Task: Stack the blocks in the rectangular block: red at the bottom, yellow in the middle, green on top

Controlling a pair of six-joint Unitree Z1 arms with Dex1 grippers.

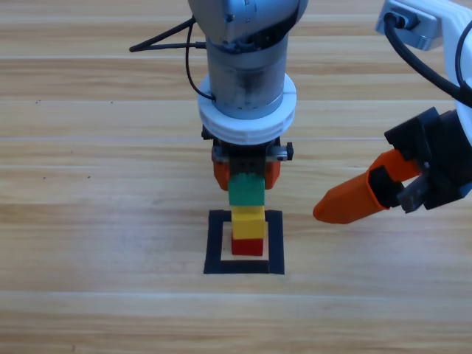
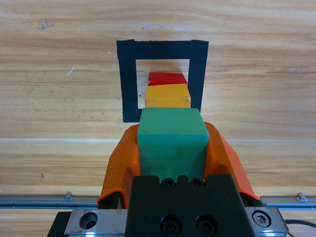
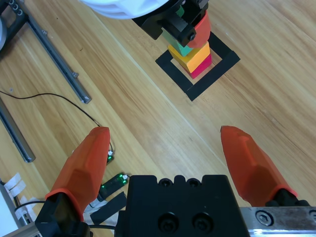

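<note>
Left end effector (image 1: 246, 177), frame centre, grasps green cube (image 1: 246, 190) near yellow cube (image 1: 248, 222) and red cube (image 1: 248, 246) inside taped square (image 1: 218, 243); right end effector (image 3: 170, 153) released at right.

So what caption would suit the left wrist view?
Left gripper holds the green cube near the yellow and red cubes inside the taped square.

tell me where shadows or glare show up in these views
High view: soft sheen on the grey left arm's housing, no harsh shadows on the table. Left wrist view: green cube evenly lit, faint highlight along its top edge. Right wrist view: even light on the tape square.
</note>
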